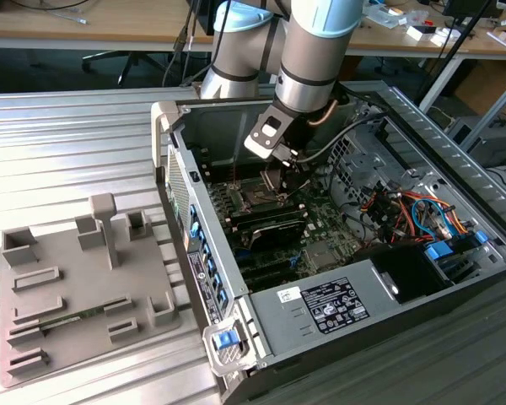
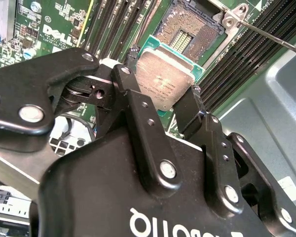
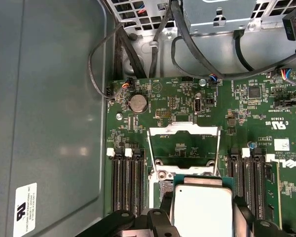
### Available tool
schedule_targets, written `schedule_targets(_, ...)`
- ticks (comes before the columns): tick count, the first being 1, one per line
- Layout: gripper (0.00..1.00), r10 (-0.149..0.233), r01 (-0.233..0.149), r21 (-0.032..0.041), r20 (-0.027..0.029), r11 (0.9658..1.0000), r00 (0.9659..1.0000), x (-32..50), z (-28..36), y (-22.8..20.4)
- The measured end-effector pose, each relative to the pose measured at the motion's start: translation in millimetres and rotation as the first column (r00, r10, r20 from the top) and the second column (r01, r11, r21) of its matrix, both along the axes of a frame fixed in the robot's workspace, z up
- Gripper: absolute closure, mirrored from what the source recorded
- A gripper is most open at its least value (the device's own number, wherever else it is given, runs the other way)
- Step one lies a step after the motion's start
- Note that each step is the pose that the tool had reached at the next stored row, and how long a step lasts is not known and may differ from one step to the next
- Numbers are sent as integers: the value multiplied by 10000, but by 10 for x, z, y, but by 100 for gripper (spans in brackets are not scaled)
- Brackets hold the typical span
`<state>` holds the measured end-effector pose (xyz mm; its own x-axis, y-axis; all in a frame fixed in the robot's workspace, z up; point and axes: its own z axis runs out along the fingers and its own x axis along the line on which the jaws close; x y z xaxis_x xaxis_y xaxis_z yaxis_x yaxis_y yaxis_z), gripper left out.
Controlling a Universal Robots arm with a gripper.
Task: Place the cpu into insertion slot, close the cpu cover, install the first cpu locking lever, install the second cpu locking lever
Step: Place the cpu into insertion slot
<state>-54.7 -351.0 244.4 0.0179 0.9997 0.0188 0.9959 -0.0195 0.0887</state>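
My gripper [image 2: 160, 86] is shut on the cpu [image 2: 165, 81], a flat square chip with its silvery top showing, pinched by two opposite edges between the black fingers [image 2: 195, 98]. The chip hangs tilted just short of the insertion slot [image 2: 187, 27], whose field of pins lies bare. In the first wrist view the cpu [image 3: 202, 197] sits in the gripper [image 3: 202, 212], partly over the slot [image 3: 160, 177]. The cpu cover [image 3: 183, 129] stands swung open beyond it. A thin locking lever [image 2: 271, 35] sticks up beside the slot. The exterior view has the gripper [image 1: 274, 173] inside the computer case above the slot [image 1: 260, 197].
Black memory slots [image 3: 126, 180] flank the slot on both sides. Cables [image 3: 138, 54] hang near the case's back wall. A drive cage and coloured wires [image 1: 413, 211] fill the exterior view's right. A grey fixture tray [image 1: 76, 287] lies outside the case.
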Motion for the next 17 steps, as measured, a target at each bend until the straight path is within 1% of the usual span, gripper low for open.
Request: schedule_targets(17, 45, 0, 0, 0, 0, 10000, 10000, -17, -33, 0)
